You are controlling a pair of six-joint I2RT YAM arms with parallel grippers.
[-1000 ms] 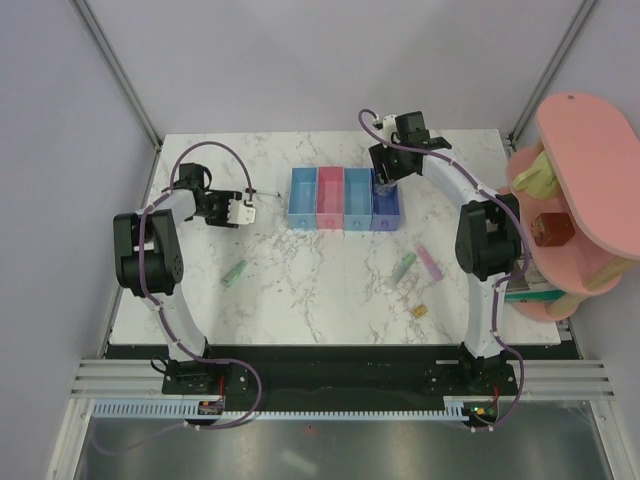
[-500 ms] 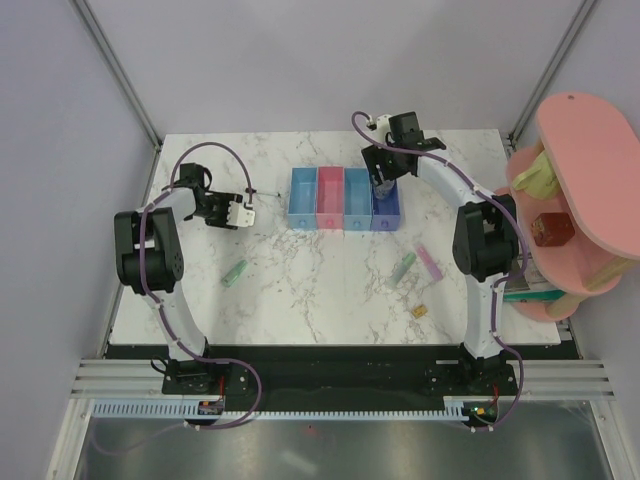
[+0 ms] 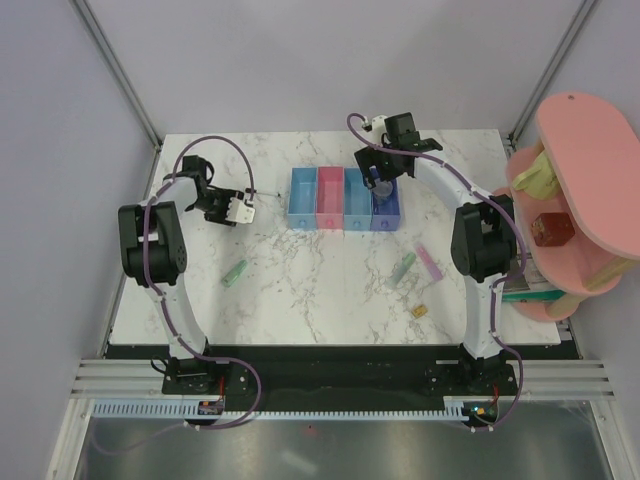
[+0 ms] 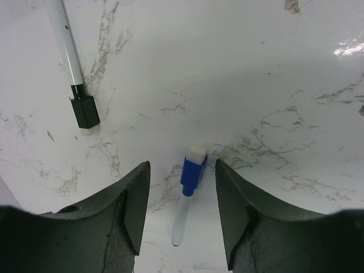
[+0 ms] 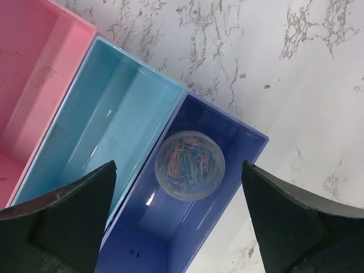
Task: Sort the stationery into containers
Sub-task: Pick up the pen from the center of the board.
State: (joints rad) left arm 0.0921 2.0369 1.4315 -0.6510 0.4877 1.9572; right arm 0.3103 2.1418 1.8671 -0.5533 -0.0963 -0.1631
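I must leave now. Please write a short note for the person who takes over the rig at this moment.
Left claw: open, astride the marker on the table; not gripped yet.
Right claw: open, empty, above the dark blue bin.
Done: clip tub in that bin.
To do: marker, pen, two green bars, pink bar, tan nub, all on the table.
Other three bins look empty.

marble (image 3: 330, 270) before bins (image 3: 345, 200): passable | right edge: pink shelf (image 3: 585, 190) blocks
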